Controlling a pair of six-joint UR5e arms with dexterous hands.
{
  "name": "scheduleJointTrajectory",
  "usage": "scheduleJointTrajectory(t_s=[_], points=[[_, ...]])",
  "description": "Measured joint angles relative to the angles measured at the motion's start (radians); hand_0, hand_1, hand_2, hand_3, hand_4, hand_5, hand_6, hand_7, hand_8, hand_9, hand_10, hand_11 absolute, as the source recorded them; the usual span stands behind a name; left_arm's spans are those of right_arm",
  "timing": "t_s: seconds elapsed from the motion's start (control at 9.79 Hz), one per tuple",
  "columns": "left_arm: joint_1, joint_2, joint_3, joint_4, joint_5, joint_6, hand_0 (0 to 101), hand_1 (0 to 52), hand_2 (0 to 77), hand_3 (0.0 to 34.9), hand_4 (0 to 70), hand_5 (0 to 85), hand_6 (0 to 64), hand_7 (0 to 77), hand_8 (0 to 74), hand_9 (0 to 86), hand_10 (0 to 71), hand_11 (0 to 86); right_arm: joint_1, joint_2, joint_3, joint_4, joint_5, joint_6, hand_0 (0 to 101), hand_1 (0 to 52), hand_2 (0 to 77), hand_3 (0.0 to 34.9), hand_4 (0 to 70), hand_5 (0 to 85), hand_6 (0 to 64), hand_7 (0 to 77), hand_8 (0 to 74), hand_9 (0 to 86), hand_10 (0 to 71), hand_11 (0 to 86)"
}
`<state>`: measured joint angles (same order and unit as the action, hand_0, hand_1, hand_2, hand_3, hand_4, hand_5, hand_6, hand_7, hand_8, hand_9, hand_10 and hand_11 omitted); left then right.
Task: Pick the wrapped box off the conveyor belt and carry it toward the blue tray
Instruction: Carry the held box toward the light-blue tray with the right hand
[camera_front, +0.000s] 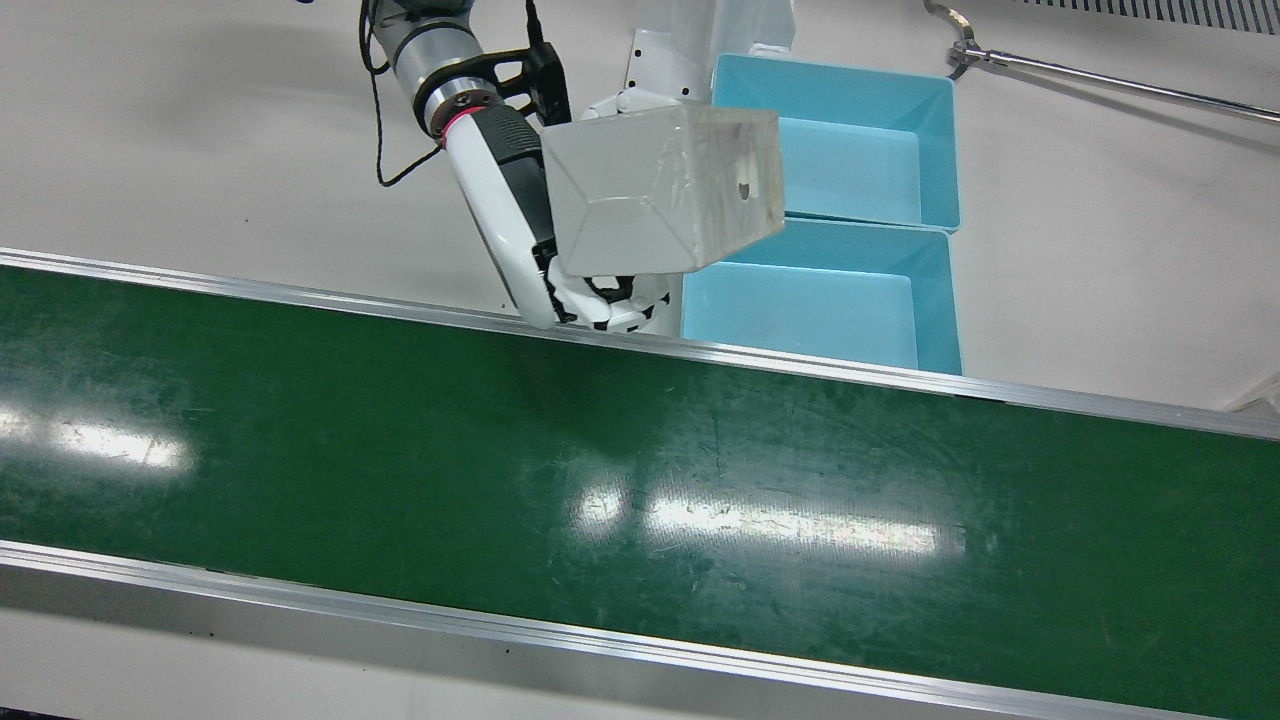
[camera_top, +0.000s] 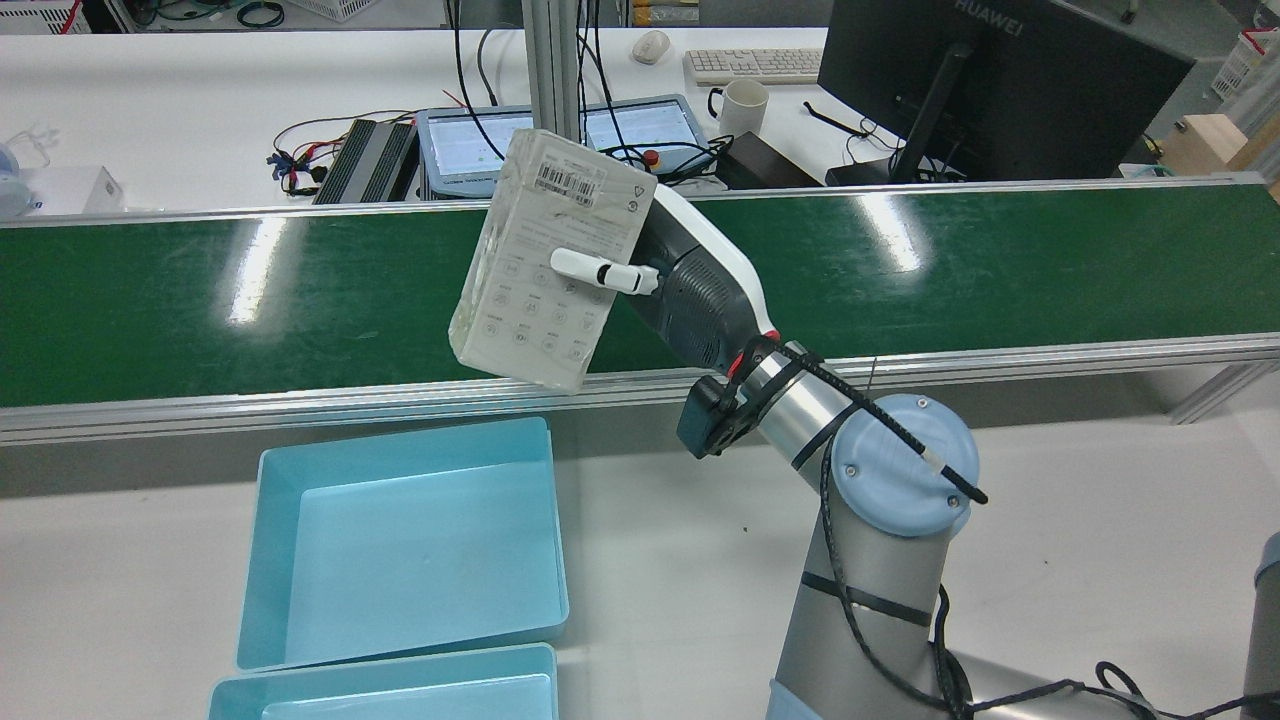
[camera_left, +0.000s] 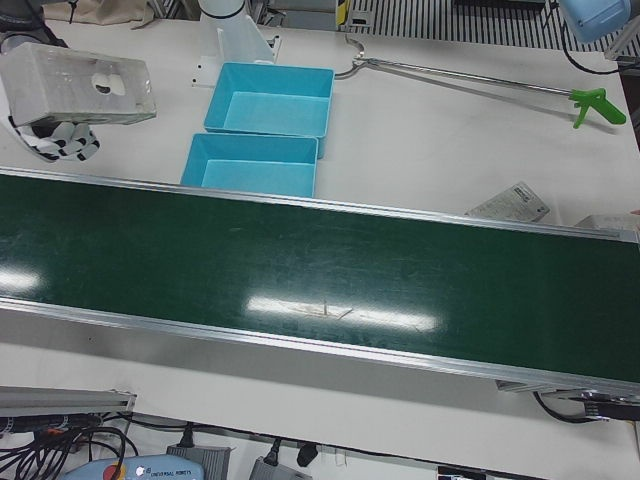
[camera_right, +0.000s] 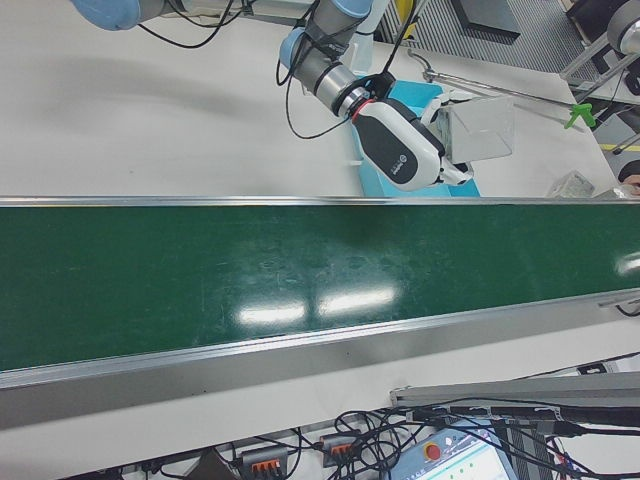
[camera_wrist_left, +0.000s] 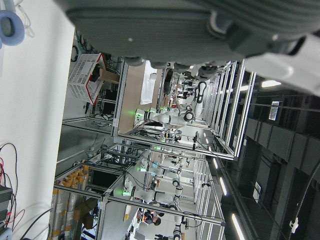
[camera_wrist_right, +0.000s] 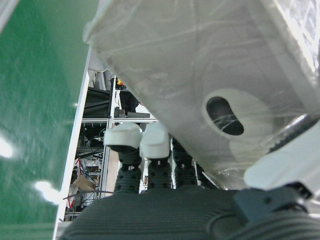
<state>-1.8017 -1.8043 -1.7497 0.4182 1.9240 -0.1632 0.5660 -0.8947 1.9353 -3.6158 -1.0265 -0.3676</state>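
Note:
My right hand is shut on the wrapped box, a whitish carton in clear film, with fingers curled under it. The box hangs tilted in the air over the belt's rail on the robot's side, just past the far corner of a blue tray. Two blue trays lie side by side beside the green conveyor belt. The right hand view shows the box pressed against the palm. Only the edge of my left hand shows, so its fingers cannot be judged.
A long reach tool with a green handle lies on the white table beside the trays. A flat packet rests near the belt's rail. Beyond the belt stand a monitor, a mug and cables.

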Motion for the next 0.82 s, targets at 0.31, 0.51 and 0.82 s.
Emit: scheduleJointTrajectory(t_s=[0.31, 0.51, 0.82], points=[[0.000, 0.000, 0.000, 0.000, 0.000, 0.000, 0, 0.0, 0.5, 0.0, 0.0, 1.1, 0.0, 0.5, 0.5, 0.0, 0.5, 0.5, -0.125, 0.027, -0.004, 0.003, 0.070, -0.077, 40, 0.5, 36.0, 0.0, 10.4, 69.8, 35.5, 63.8, 58.4, 70.9, 44.2, 63.8], [0.000, 0.000, 0.000, 0.000, 0.000, 0.000, 0, 0.0, 0.5, 0.0, 0.0, 1.1, 0.5, 0.5, 0.5, 0.5, 0.0, 0.5, -0.148, 0.029, -0.021, 0.004, 0.063, -0.090, 42, 0.5, 36.0, 0.0, 14.7, 56.2, 32.2, 62.7, 42.5, 61.6, 34.9, 55.6], [0.000, 0.000, 0.000, 0.000, 0.000, 0.000, 0, 0.0, 0.5, 0.0, 0.0, 1.1, 0.5, 0.5, 0.5, 0.0, 0.5, 0.5, -0.152, 0.027, -0.034, 0.005, 0.026, -0.069, 47, 9.8, 26.7, 0.0, 4.4, 32.7, 18.5, 49.1, 20.2, 37.6, 0.0, 27.8]])
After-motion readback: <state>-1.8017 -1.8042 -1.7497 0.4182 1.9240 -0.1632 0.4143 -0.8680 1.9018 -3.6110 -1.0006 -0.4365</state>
